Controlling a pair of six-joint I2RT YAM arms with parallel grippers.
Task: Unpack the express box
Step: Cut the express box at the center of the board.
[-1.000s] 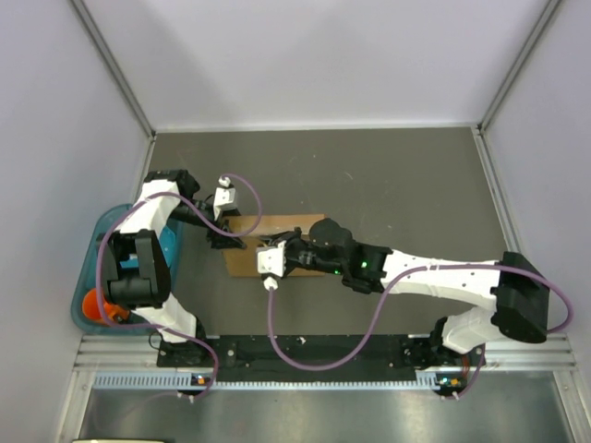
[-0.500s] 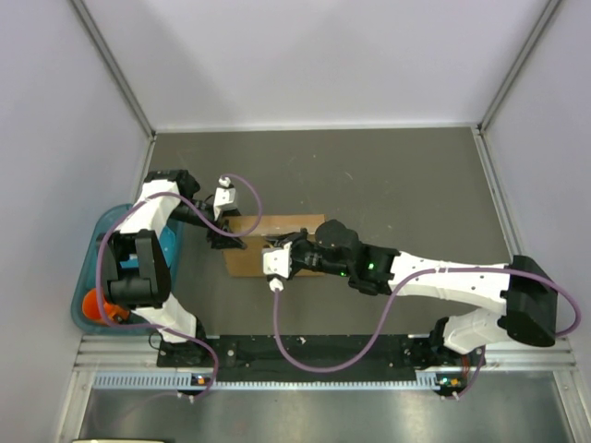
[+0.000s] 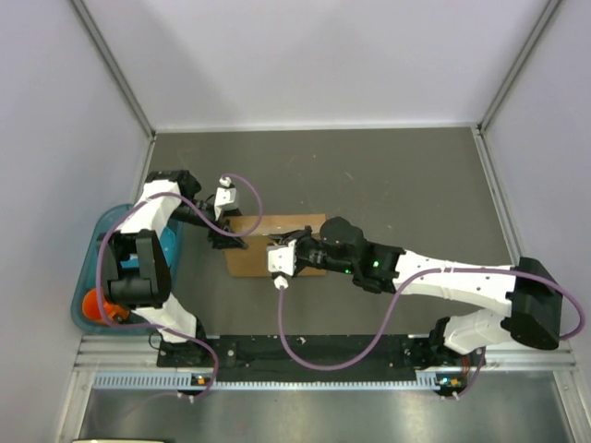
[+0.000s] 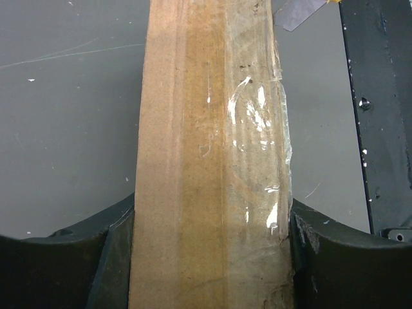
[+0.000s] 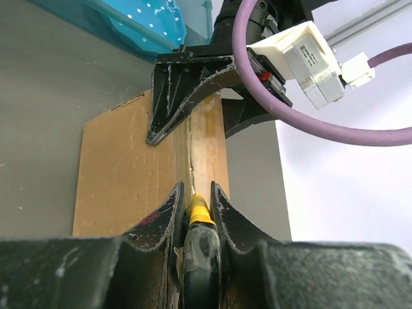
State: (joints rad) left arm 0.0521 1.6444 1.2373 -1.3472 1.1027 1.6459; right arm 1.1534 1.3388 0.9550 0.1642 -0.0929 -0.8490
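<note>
Express box: the express box (image 3: 247,260) sits on the desk (image 3: 388,185), left of centre between the two arms. It appears to stand on a long edge with a narrow face uppermost. Whether it is fully upright or leaning cannot be told.
Left jaws: set wide and closed across the box's thickness at its left end, one finger against each broad face. This is judged a bracing hold, so the box neither tips nor slides under the blade.
Right jaws: closed almost fully on the utility knife (image 5: 198,215), with its yellow nose aimed along the box toward the left jaws.
Knife placement: the tip rests at the joint line where the narrow face meets the near broad face, judged to be for slitting the sealed joint.
Tape: clear tape (image 4: 257,129), wrinkled and glossy, covers part of the narrow face.
Bin: a teal bin (image 3: 83,277) stands at the desk's left edge, apart from the box.
Hidden: the blade itself cannot be made out, nor whether it has entered the tape. From above, the right arm covers part of the box's right end. The contents are unseen.
</note>
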